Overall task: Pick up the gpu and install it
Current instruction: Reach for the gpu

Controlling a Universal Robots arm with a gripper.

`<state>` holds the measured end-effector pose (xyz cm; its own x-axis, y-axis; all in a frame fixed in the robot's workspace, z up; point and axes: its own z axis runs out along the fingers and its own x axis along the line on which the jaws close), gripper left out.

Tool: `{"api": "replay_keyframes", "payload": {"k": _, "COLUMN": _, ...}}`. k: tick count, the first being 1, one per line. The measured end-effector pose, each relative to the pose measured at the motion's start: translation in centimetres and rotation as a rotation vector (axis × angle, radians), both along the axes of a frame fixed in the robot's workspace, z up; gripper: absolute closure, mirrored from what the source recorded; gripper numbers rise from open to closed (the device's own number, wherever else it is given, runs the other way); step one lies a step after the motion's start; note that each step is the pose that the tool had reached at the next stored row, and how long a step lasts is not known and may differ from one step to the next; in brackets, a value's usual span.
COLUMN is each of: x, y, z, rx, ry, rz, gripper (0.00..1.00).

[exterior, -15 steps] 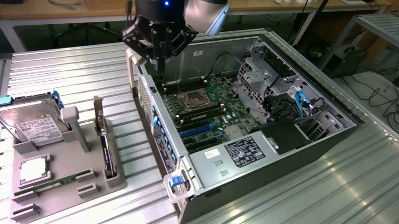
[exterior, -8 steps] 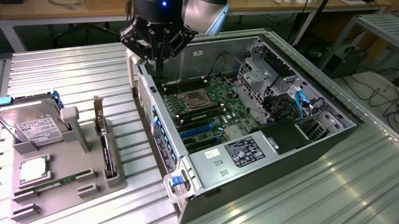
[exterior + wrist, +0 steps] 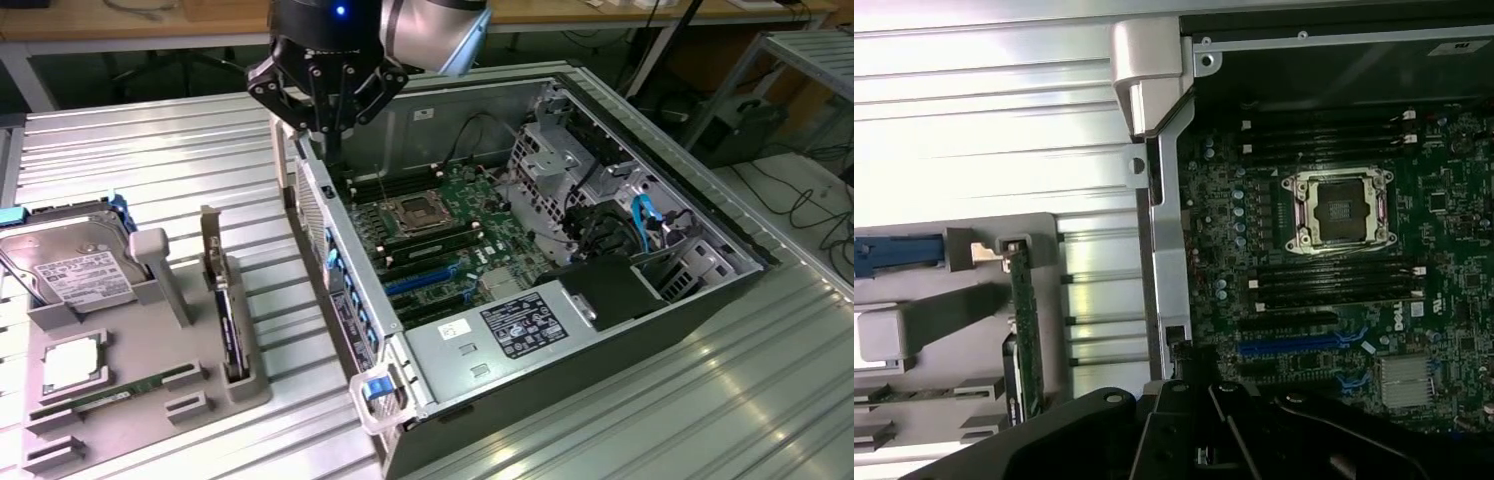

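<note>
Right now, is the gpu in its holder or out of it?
In: the gpu stands on edge in the grey holder, apart from the gripper over the computer case.

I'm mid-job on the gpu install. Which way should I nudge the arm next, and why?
Probably shift the gripper toward the exterior view's left until it is above the gpu. The gripper hangs over the wall of the computer case with no card in it, while the gpu stands on edge in the gray holder beside the case.

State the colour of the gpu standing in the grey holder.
The gpu shows a green face; the wrist view shows it best.
</note>
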<state>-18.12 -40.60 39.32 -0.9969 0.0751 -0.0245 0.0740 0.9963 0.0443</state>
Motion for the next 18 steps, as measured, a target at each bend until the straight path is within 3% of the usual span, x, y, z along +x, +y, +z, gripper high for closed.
{"api": "replay_keyframes", "payload": {"k": 18, "x": -2.0, "y": -0.48, "z": -0.11, "rx": 0.0001, "ry": 0.0000, "rz": 0.000, "gripper": 0.89}}
